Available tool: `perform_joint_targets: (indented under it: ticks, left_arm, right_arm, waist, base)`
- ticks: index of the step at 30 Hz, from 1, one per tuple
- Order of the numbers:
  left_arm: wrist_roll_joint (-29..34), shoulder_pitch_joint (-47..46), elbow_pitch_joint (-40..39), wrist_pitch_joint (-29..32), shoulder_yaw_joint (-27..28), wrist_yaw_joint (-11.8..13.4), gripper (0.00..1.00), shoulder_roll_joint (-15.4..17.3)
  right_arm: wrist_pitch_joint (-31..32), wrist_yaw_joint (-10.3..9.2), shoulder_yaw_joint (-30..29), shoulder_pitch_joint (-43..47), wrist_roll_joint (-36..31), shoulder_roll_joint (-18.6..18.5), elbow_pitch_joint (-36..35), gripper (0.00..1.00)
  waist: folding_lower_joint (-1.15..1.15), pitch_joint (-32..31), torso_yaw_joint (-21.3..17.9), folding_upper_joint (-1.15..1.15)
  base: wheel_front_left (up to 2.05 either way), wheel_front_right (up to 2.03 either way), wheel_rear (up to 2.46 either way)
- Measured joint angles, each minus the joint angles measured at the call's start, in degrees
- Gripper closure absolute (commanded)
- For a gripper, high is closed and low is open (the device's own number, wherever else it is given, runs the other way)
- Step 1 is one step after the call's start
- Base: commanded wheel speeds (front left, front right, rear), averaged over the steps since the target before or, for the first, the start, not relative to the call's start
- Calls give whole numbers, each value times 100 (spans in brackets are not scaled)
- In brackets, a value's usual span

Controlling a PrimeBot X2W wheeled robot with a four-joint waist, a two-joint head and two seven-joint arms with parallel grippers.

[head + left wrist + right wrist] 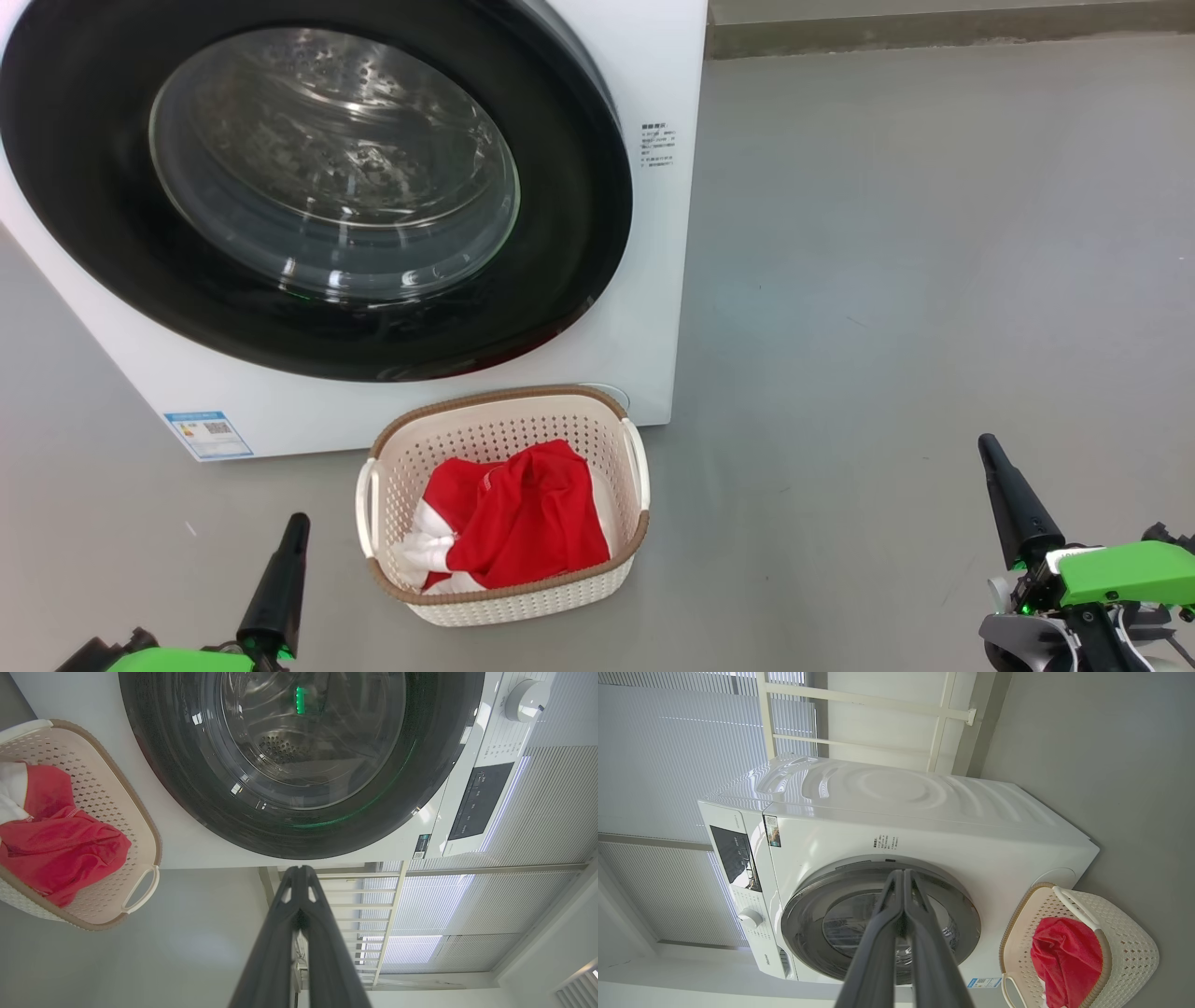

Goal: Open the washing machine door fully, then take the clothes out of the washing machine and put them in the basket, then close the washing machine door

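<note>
The white washing machine (pixel 644 233) fills the upper left of the head view, and its door (pixel 112 215) with the black rim lies shut flat against its front. Through the glass I see bare steel drum. On the floor in front stands the cream basket (pixel 611 439) with the red clothes (pixel 523 518) inside. My left gripper (pixel 297 525) is shut at the lower left, left of the basket and apart from it. At the lower right my right gripper (pixel 987 446) is shut with nothing in it, well right of the basket. The wrist views show the door (pixel 187 788) (pixel 803 914) shut and the clothes (pixel 56 844) (pixel 1064 956) in the basket (pixel 117 807) (pixel 1129 942).
Grey floor (pixel 934 280) stretches to the right of the machine and around the basket. A low wall base (pixel 934 28) runs along the back. White blinds (pixel 658 746) and a pale railing (pixel 859 700) stand behind the machine.
</note>
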Motion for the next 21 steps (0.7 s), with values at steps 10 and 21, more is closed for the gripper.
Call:
perform_joint_targets:
  ticks: [10, 21]
  left_arm:
    - [0, 0, 0, 0, 0, 0, 100, 0]
    - [0, 0, 0, 0, 0, 0, 100, 0]
  right_arm:
    - [0, 0, -1, 0, 0, 0, 0, 100]
    - [1, -1, -4, 0, 0, 0, 0, 100]
  waist:
    - [0, 0, 0, 0]
    - [0, 0, 0, 0]
  base:
    - [0, 0, 0]
    - [0, 0, 0]
